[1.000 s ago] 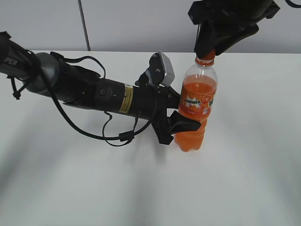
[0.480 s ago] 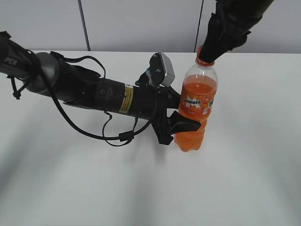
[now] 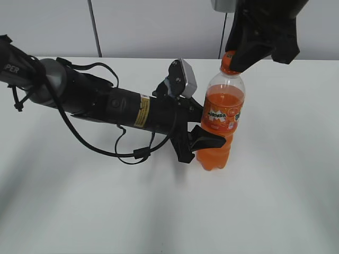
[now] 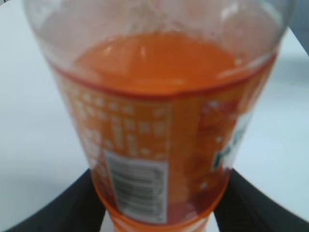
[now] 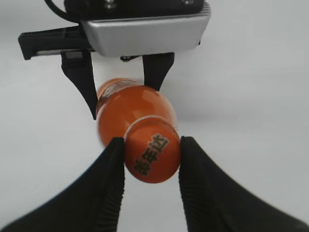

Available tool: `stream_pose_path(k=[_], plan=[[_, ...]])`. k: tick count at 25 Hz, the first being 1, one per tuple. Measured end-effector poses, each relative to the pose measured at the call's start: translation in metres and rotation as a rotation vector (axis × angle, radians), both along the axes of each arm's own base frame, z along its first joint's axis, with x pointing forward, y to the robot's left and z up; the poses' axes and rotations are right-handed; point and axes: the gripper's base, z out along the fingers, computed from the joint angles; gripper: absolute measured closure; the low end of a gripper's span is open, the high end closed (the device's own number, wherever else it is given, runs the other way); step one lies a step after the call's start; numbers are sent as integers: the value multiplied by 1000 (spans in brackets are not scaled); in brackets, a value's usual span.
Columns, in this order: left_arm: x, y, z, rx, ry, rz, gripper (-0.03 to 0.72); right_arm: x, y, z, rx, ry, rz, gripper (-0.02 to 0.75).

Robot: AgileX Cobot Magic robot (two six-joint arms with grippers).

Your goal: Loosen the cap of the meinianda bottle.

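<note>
We see the meinianda bottle [image 3: 220, 124] standing upright on the white desk [image 3: 275, 201], right of the middle, with our left gripper [image 3: 204, 138] reaching in from the left and its dark fingers [image 4: 72, 212] clamped on either side of the labelled body well below the soda line. From above, our right gripper [image 5: 152, 162] comes down over the neck, and its two black ribbed fingers [image 5: 108, 179] press against opposite sides of the orange cap [image 5: 152, 157], which sits on the bottle with dark characters printed on top. In the exterior view the cap [image 3: 229, 62] is half hidden under the right arm's dark housing.
</note>
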Motion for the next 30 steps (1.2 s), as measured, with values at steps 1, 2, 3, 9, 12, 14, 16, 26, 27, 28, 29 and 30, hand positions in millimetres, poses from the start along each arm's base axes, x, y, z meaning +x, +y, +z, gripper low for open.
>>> stream_pose_path(k=[1, 2, 3, 9, 12, 14, 16, 26, 27, 28, 29, 30], plan=[[0, 0, 0, 0, 0, 0, 285, 0, 0, 0, -7, -8, 28, 475], [0, 0, 0, 1, 0, -1, 285, 0, 0, 0, -14, -16, 52, 475], [0, 0, 0, 1, 0, -1, 285, 0, 0, 0, -19, -22, 72, 475], [0, 0, 0, 1, -1, -2, 285, 0, 0, 0, -31, -35, 116, 474], [0, 0, 0, 2, -1, -3, 285, -1, 1, 1, -21, -31, 118, 474], [0, 0, 0, 2, -1, -4, 285, -1, 1, 1, -15, -27, 118, 474], [0, 0, 0, 3, -2, -7, 285, -3, 1, 3, -10, -30, 119, 474], [-1, 0, 0, 6, -5, -10, 285, -15, -5, 25, 15, -84, 119, 474], [-1, 0, 0, 6, -5, -10, 285, -16, -6, 27, 21, -89, 114, 474], [-1, 0, 0, 6, -5, -11, 285, -18, -7, 30, 29, -92, 98, 474], [-1, 0, 0, 6, -5, -11, 285, -20, -8, 33, 39, -92, 76, 474], [-1, 0, 0, 6, -5, -11, 285, -22, -9, 37, 53, -91, 45, 474]])
